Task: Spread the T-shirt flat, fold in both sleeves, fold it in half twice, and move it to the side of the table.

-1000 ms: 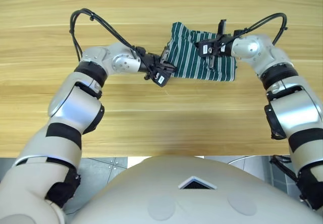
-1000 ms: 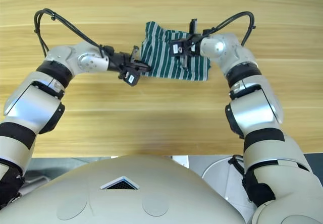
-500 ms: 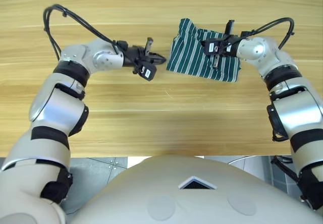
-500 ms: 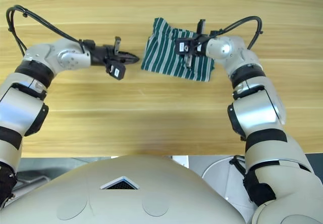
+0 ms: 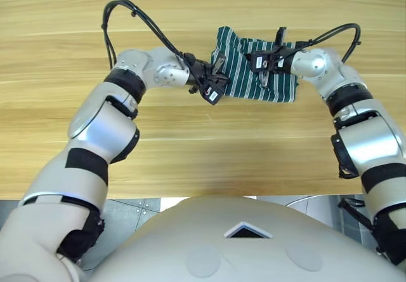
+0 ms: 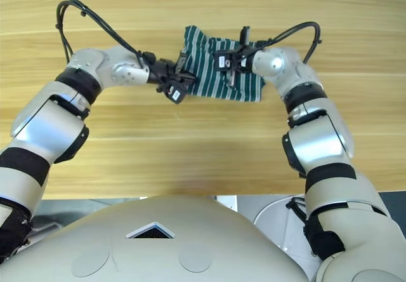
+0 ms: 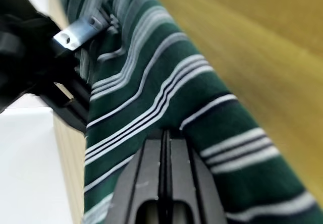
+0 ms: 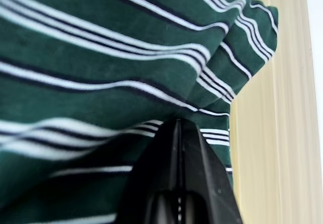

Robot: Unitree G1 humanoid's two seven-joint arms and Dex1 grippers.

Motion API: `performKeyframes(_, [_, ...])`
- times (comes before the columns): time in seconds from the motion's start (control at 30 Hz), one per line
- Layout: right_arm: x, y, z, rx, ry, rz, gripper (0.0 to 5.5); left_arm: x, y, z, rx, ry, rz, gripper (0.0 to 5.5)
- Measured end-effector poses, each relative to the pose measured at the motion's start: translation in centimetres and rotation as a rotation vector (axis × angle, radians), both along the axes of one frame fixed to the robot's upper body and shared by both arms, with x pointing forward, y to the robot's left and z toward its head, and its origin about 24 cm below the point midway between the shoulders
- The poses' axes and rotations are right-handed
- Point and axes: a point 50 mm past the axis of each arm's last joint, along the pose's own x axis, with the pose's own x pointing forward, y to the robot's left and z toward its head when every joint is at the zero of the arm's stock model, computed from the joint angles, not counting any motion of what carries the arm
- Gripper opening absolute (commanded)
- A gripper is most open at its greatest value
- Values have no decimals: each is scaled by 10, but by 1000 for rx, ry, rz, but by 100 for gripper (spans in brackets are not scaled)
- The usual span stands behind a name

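A folded green T-shirt (image 5: 240,79) with white stripes lies towards the far side of a wooden counter (image 5: 190,148), a little to the robot's right of centre, with both arms meeting at it. The left gripper (image 7: 164,133) sits at the shirt's left edge, fingers closed together with their tips against the cloth; the right gripper (image 8: 177,123) rests on top of the bundle near its right half, fingers likewise pressed together at a fold
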Motion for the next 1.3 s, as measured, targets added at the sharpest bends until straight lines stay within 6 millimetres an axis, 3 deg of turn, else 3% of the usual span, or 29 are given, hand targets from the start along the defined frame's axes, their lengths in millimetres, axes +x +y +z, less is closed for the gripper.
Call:
performKeyframes(0.3, [-2, 5, -1, 5, 2, 20, 3, 4, -15, 0, 23, -42, -9, 0])
performKeyframes(0.5, [-2, 5, -1, 4, 1, 18, 3, 5, -12, -1, 59, -61, -21, 0])
performKeyframes(0.77, [-3, 4, -4, -1, 12, 8, 3, 1, 33, -5, 118, -56, -42, 0])
performKeyframes(1.17, [-3, 2, -8, 5, -4, -21, 3, -18, 79, -8, 54, 2, -9, 0])
performKeyframes(1.3, [-3, 2, -8, 6, -5, -23, 3, -16, 89, -4, 52, -12, 30, 0])
